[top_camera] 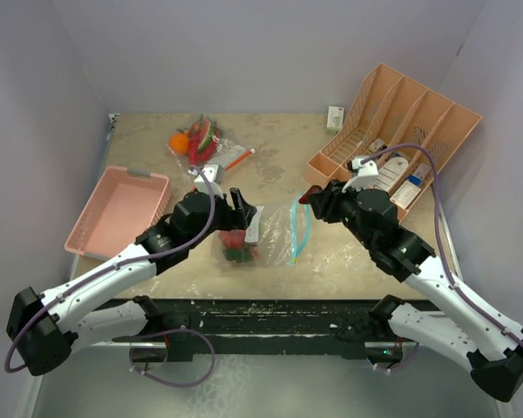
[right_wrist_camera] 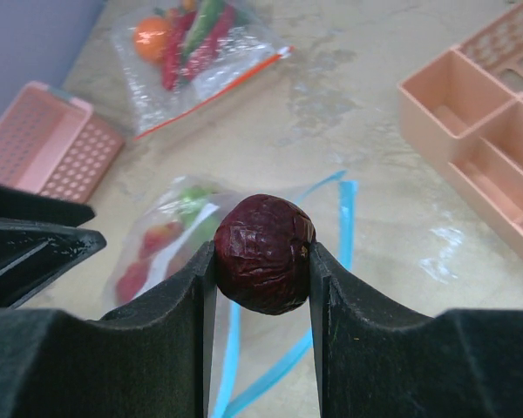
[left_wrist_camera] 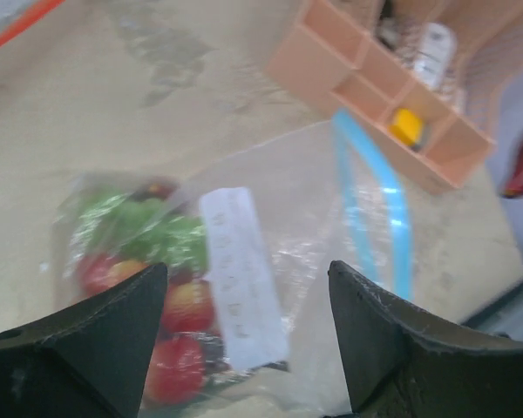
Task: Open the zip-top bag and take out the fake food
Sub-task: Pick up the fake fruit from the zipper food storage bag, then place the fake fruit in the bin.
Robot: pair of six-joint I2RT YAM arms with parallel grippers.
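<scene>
A clear zip-top bag [top_camera: 275, 231] with a blue zip [left_wrist_camera: 375, 200] lies on the table's near middle, its mouth open toward the right. Red strawberries [left_wrist_camera: 179, 313] and a green leaf [left_wrist_camera: 148, 226] lie inside at its closed end, beside a white label [left_wrist_camera: 240, 279]. My left gripper [top_camera: 244, 218] is open and empty, and hovers over that end [left_wrist_camera: 244, 300]. My right gripper [top_camera: 307, 200] is shut on a dark red piece of fake food and holds it above the bag's mouth [right_wrist_camera: 244, 366]. The bag shows below it [right_wrist_camera: 170, 235].
A second bag [top_camera: 205, 144] with an orange zip holds an orange, a chili and a watermelon slice at the back; it also shows in the right wrist view [right_wrist_camera: 196, 52]. A pink basket [top_camera: 118, 209] sits left. A peach organizer [top_camera: 401, 131] with white bottles stands right. A small white box [top_camera: 335, 117] sits at the back.
</scene>
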